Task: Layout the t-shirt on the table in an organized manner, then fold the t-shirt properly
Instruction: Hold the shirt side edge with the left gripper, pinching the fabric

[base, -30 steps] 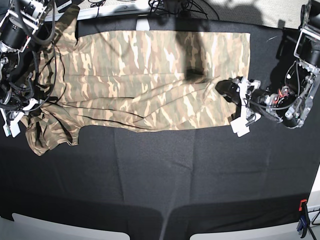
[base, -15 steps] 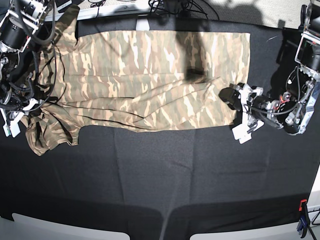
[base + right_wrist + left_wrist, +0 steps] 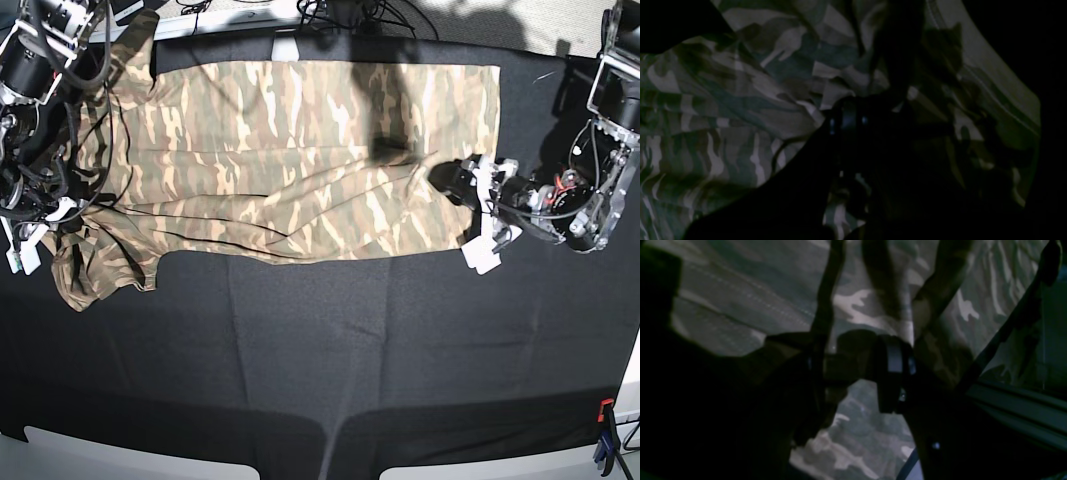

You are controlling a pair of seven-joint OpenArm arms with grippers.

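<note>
Base view: the t-shirt [image 3: 290,160] lies spread across the upper half of the frame on the tabletop [image 3: 330,360], its long axis running left to right.
Shirt edges: the straight hem stands at the right, ending short of the tabletop's right side; the upper edge runs close to the far rim; a bunched sleeve [image 3: 95,270] hangs at lower left.
Open room: the whole lower half of the black cloth lies bare, with a wide strip also free at far right.
Left pincer [image 3: 482,212]: at the shirt's lower right corner, its dark fingers [image 3: 483,256] set apart, both tips above the shirt; no fabric is seen pinched between them.
Right pincer [image 3: 848,121]: well above the table at the collar end at the frame's left, jaws closed; the right wrist view is too dark to show whether cloth is caught.
Frame edge: a red-and-blue clamp [image 3: 606,440] sits at lower right.
Containers: I see none to tell of.
</note>
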